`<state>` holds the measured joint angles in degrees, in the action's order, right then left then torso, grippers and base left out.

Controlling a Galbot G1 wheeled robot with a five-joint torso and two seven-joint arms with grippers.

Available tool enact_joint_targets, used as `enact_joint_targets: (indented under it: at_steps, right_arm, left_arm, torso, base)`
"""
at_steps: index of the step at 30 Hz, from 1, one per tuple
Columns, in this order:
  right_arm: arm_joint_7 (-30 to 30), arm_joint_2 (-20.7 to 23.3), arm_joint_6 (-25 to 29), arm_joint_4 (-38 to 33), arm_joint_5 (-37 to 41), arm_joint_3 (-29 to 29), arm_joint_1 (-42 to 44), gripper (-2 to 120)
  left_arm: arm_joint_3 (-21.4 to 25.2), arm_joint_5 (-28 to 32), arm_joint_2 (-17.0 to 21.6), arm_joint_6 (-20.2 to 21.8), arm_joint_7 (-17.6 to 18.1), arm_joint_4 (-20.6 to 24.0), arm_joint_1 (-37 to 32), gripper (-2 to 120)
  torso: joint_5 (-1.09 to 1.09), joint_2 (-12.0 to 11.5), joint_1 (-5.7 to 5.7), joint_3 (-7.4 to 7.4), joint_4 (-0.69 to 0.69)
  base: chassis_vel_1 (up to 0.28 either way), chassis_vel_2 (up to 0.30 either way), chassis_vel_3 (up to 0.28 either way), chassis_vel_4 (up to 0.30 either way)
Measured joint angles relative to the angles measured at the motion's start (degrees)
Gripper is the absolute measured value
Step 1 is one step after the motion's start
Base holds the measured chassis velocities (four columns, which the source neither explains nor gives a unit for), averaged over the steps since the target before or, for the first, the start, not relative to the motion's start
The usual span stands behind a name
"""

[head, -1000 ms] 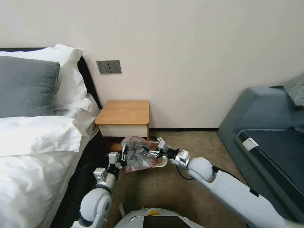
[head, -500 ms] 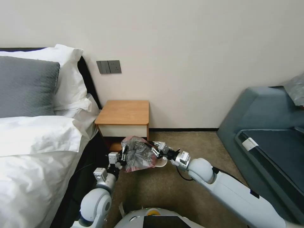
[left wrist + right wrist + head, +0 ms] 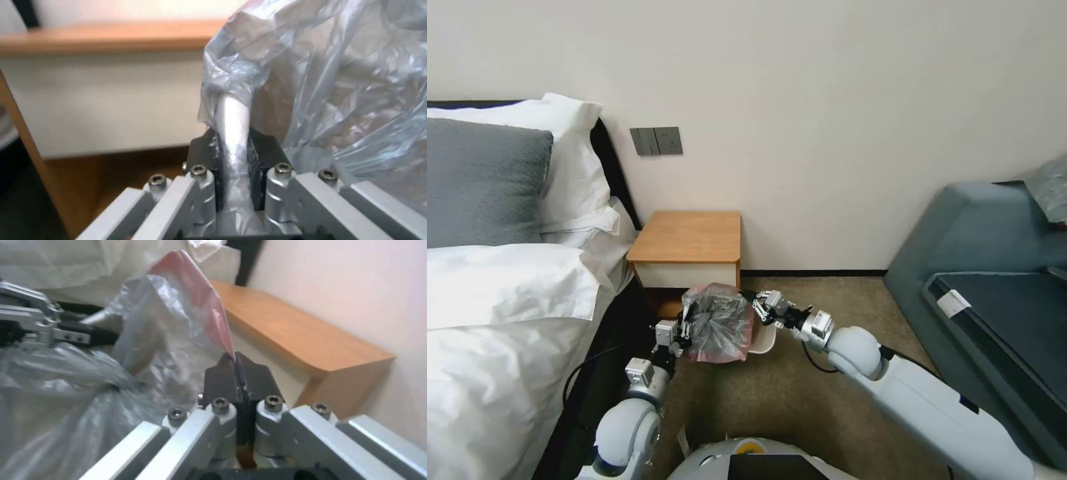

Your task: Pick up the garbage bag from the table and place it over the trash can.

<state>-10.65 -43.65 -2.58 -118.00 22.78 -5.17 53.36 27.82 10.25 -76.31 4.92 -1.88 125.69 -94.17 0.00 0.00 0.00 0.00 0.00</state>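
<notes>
Hanging between the two grippers, the garbage bag [image 3: 718, 323] sits low in front of the table [image 3: 688, 237], on the near side of its white drawer front, spread as a crinkled grey mass with a pink edge along its top and bottom. It covers most of the trash can [image 3: 764, 338], whose cream-white rim and side show just to the right of the plastic, standing on the carpet [image 3: 800, 393].

At the bag's left side the left gripper [image 3: 684, 329] has its fingers pressed onto what looks like the bin's rim with a layer of bag wrapped over it; the left wrist view shows that pale edge clamped between the dark pads [image 3: 257, 156], with the bag [image 3: 338, 83] billowing up beside it and the table's wooden top [image 3: 111, 35] beyond. At the bag's right side the right gripper [image 3: 760, 305] pinches the pink edge; in the right wrist view its dark fingers are closed tight together on a thin fold of pink plastic [image 3: 200, 303], and the left gripper [image 3: 78, 336] is seen farther off across the bag.

To the left stands the bed [image 3: 500, 313] with white bedding and a grey pillow [image 3: 484, 183]. A wall switch plate [image 3: 656, 141] is mounted above the table, and a blue-grey sofa [image 3: 1000, 280] fills the right side.
</notes>
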Motion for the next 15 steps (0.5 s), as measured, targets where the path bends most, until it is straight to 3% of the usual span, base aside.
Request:
enact_joint_targets:
  at_steps: [8, 15]
  right_arm:
    - [0.3, 3.1, 0.2, 0.2, 1.9, 3.1, 0.6, 0]
    - [-0.1, 6.3, 1.3, -0.1, 2.8, 7.6, 4.2, 0]
  left_arm:
    - [1.3, -2.4, -0.1, -12.3, -5.0, -3.3, 0.1, 8]
    - [2.1, -1.4, 0.0, -16.2, -6.5, -4.3, 0.2, 8]
  torso:
    - [0.0, 0.0, 0.0, 0.0, 0.0]
    - [0.0, 0.0, 0.0, 0.0, -0.01]
  base:
    - [0.0, 0.0, 0.0, 0.0]
    - [0.0, 0.0, 0.0, 0.0]
